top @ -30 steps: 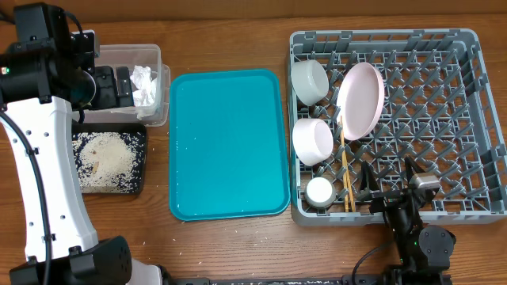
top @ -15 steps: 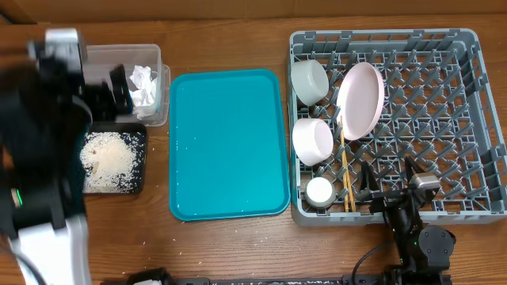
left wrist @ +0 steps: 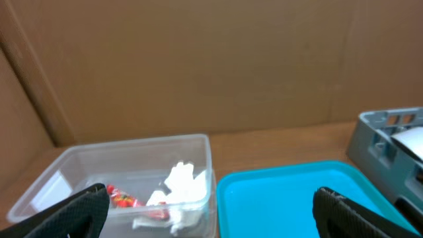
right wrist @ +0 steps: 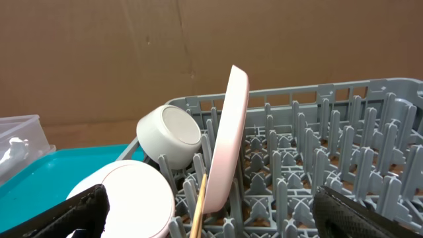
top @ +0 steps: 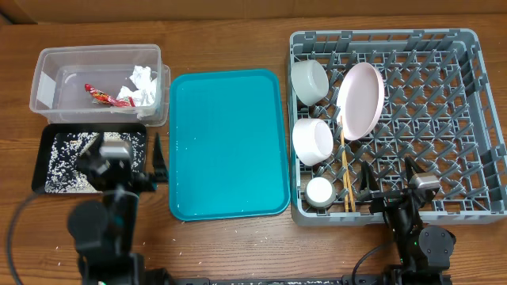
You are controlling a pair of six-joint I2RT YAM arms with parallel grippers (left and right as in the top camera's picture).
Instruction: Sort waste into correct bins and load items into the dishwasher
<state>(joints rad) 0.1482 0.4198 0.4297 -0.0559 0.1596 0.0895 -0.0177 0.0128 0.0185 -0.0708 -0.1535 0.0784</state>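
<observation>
**Waste in the bins, dishes in the rack, both claws spread and empty**

From overhead, the clear plastic tub [top: 47, 75] at 10 o'clock holds crumpled white napkins [top: 142, 83] and a shiny red wrapper [top: 100, 95]. Just beside it toward 6 o'clock, the shallow black tray [top: 40, 162] is speckled with whitish grains [top: 67, 158]. The left gripper [left wrist: 210, 195] hangs over that tray's 4 o'clock corner, fingers wide apart. A smooth teal tray [top: 228, 142] (rounded corners) lies mid-table on the wooden table [top: 230, 245]. At 3 o'clock the square grey rack [top: 380, 36], latticed and pegged, carries along its 9 o'clock side:
- a pale bowl [top: 309, 79] tipped sideways
- a round pink plate [top: 361, 99] standing on edge
- a white bowl [top: 312, 140]
- a small cup [top: 320, 191]
- two thin wooden chopsticks [top: 347, 178]

The right gripper [top: 389, 174] sits at the rack's 6 o'clock rim, fingers likewise apart, gripping nothing.
</observation>
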